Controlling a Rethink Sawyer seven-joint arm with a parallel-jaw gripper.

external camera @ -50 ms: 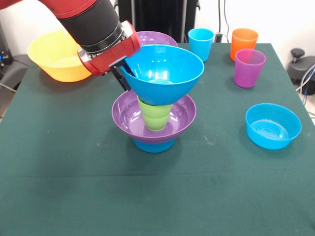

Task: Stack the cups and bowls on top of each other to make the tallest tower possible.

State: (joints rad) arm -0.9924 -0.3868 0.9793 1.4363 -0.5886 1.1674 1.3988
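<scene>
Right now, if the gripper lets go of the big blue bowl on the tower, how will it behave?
The large blue bowl probably rocks or tips: it sits on the narrow green cup. Glossy plastic, so likely slippery and light. The gripper grips its rim, so releasing may jolt it.

So the tabletop (74, 187) has a dark green cloth cover over it, a bit wrinkled near the front edge. Behind it there's a white wall (275, 19), some black cables (227, 17) hanging down, and a black chair-looking thing (157, 14) at the back.
</scene>
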